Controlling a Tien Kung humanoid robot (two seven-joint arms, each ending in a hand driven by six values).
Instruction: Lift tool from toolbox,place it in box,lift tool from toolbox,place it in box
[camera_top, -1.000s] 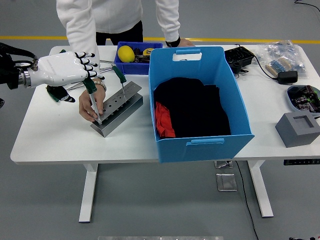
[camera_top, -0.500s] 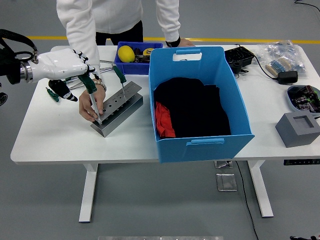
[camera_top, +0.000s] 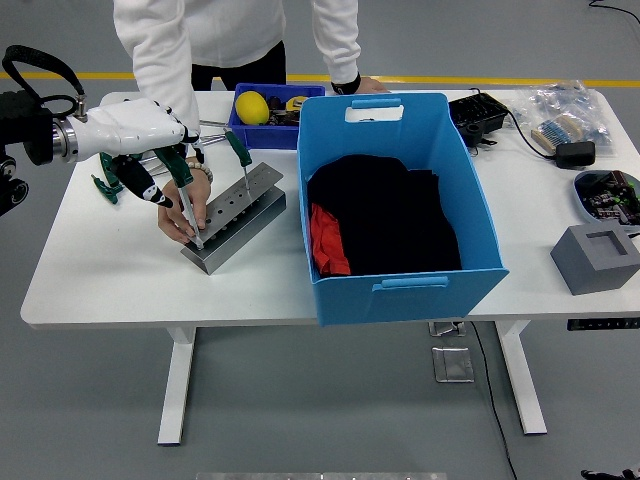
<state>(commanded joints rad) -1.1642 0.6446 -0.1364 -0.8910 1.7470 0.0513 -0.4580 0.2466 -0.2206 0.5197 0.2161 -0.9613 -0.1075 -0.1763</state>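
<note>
A grey metal tool holder (camera_top: 238, 213) lies on the white table (camera_top: 90, 270) left of the big blue box (camera_top: 400, 285). Two green-handled screwdrivers stand in it: one at its left end (camera_top: 181, 167), one further back (camera_top: 238, 149). My left hand (camera_top: 150, 150), white with black fingertips, is at the left screwdriver's handle, thumb (camera_top: 142, 182) on its left and fingers (camera_top: 188, 134) over its top, not closed on it. A person's hand (camera_top: 183, 212) steadies the holder's left end. The box holds black and red cloth (camera_top: 385, 215).
A small blue bin (camera_top: 262, 128) with a yellow object stands behind the holder. Green tools (camera_top: 104, 185) lie under my left wrist. A black device (camera_top: 478, 114), bags (camera_top: 562, 112), a bowl (camera_top: 608, 192) and a grey foam block (camera_top: 598, 258) are at the right. The person stands at the far side.
My left hand has turned a little and partly closed at the left screwdriver's handle. The person's hand and the holder have stayed put.
</note>
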